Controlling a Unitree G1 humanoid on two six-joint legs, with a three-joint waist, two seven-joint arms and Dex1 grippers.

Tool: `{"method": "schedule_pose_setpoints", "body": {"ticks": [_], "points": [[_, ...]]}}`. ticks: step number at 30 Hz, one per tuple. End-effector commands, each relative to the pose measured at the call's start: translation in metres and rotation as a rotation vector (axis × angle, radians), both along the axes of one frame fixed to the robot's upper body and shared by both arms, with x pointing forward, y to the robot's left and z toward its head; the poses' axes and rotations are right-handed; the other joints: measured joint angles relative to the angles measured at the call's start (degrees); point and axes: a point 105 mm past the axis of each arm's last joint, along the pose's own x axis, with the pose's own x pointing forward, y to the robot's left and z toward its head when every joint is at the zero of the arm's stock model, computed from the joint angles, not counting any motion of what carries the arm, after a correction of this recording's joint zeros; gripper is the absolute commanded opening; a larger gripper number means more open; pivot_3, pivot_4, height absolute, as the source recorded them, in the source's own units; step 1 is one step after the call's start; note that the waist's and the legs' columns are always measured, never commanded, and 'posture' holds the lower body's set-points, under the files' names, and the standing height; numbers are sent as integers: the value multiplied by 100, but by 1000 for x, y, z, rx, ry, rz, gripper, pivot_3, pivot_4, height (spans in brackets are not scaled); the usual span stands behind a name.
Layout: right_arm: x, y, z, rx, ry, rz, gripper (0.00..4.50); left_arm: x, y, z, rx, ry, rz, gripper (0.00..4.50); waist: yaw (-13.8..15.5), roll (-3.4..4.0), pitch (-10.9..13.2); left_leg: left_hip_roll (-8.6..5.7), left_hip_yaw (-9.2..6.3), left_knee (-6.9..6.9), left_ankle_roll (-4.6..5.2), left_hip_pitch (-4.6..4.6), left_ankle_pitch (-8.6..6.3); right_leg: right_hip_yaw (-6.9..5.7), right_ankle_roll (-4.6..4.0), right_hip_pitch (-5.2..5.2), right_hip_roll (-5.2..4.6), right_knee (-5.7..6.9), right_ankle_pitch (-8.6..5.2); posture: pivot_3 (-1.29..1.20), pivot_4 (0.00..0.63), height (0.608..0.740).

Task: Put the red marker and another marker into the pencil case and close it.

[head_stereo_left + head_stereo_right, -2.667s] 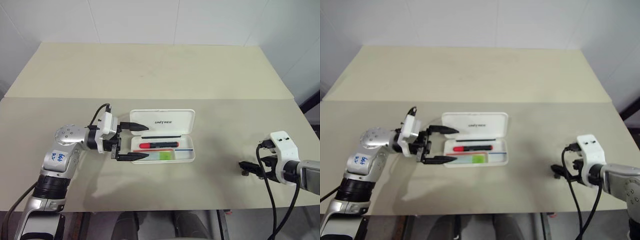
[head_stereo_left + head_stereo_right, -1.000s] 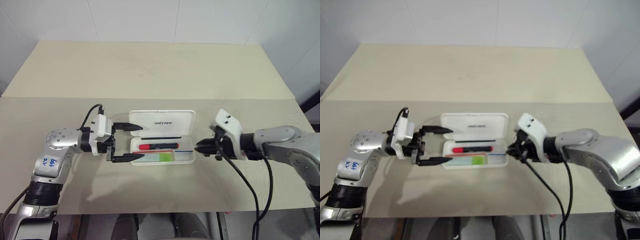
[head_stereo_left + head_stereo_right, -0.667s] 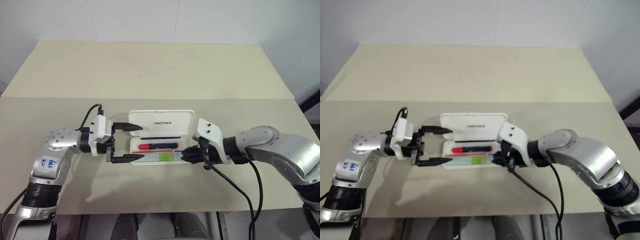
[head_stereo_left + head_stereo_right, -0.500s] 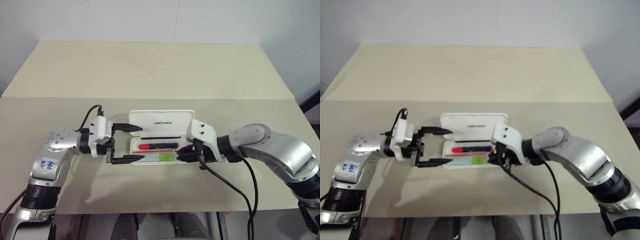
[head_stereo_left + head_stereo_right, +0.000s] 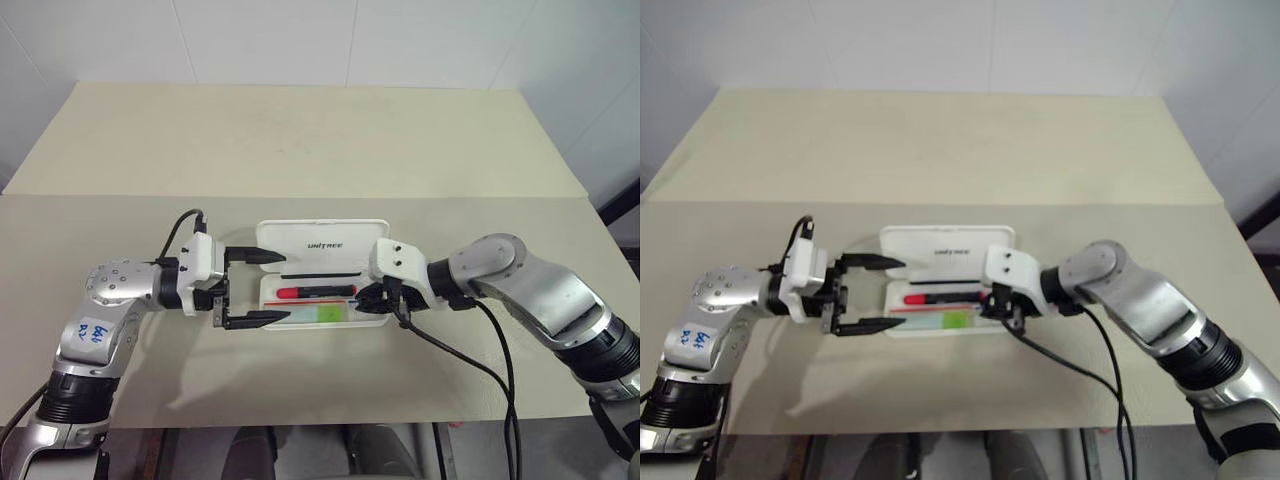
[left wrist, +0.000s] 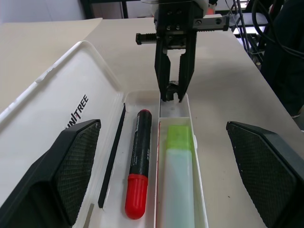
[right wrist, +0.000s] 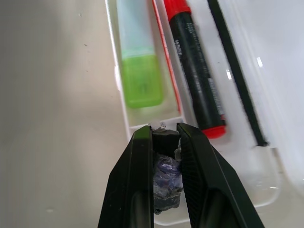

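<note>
The white hinged plastic pencil case (image 5: pixel 325 275) lies open lengthwise, nine to three o'clock; the wide-open left gripper (image 5: pixel 250 288) is held at nine, the right gripper (image 5: pixel 378 299), nearly shut around something small and dark, at three.

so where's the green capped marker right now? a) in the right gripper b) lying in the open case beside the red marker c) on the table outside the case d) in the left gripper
b: the green-capped marker lies in the front compartment of the open pencil case, alongside the red marker, with neither gripper gripping it.
</note>
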Motion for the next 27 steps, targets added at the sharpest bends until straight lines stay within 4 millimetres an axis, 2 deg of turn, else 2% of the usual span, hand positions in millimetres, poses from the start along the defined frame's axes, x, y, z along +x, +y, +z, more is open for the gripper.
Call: {"method": "schedule_pose_setpoints", "body": {"ticks": [1, 2, 6, 10, 14, 20, 23, 25, 27], "points": [[2, 3, 3, -9, -35, 41, 748, -3, 3, 11, -15, -40, 6, 4500, -1, 0, 0, 0, 0, 0, 0, 0, 0, 0, 0, 0, 0, 0, 0, 0, 150, 740], [3, 3, 3, -10, -34, 44, 748, -3, 3, 11, -15, -40, 7, 4500, -3, 0, 0, 0, 0, 1, 0, 0, 0, 0, 0, 0, 0, 1, 0, 0, 150, 740], [4, 4, 2, -13, -32, 53, 1739, -2, 4, 13, -15, -45, 12, 4500, 1, 0, 0, 0, 0, 2, 0, 1, 0, 0, 0, 0, 1, 5, 0, 0, 150, 740], [6, 4, 6, -3, -37, 57, 3245, -1, 5, 13, -14, -50, 18, 4500, -1, 0, 0, 0, 0, 6, -1, 1, 0, 0, 0, 0, 0, 7, 0, 0, 150, 740], [10, 7, 17, 45, -55, 47, 4464, 0, 3, 13, -14, -53, 16, 4500, -5, 0, 0, 0, -1, 9, -1, 2, 0, 0, 0, 0, 1, 12, 0, 0, 150, 740], [12, -3, 44, 174, -106, 57, 4464, 2, 4, 14, -11, -63, 14, 4500, 5, 0, 0, -1, -1, 15, -1, 1, 0, -1, 0, 3, 1, 14, 0, 0, 150, 740], [7, -29, 38, 156, -98, 12, 4464, 5, 5, 18, -2, -83, 16, 4500, 52, 0, 0, -1, -6, 13, -1, 1, 0, -8, 0, 8, 1, 7, 0, 0, 150, 740], [2, -38, 40, 180, -111, 10, 4464, 8, 6, 21, -2, -90, 20, 4500, 67, 0, 0, -2, -7, 12, -1, -1, 0, -11, 1, 10, -2, 2, 0, 0, 150, 740], [-4, -41, 61, 331, -189, 44, 4464, 11, 8, 23, 3, -95, 23, 4500, 50, -1, 1, -4, -4, 13, -1, -2, 0, -9, 1, 10, -3, 3, 0, 0, 150, 740]]}}
